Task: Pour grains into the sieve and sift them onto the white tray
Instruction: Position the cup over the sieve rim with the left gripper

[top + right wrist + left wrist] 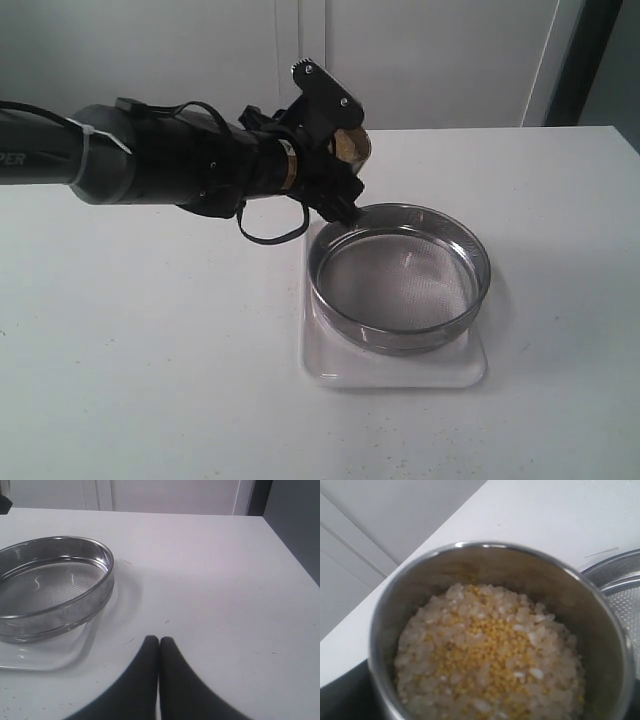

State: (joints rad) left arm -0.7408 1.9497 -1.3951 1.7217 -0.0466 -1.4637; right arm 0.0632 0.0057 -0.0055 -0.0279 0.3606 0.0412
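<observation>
Beside the sieve (470, 270), your left gripper (335, 150) juts out level, clamped round the cup (530, 580) of grains (485, 665); right gripper (159, 642) pinched closed.

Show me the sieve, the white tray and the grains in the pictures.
sieve (400, 340), exterior view, front steel wall.
white tray (390, 373), exterior view, bare front rim.
grains (485, 665), left wrist view, middle of the heap in the cup (592, 615).

Sieve (400, 338) is shiny metal; white tray (400, 376) is glossy.
</observation>
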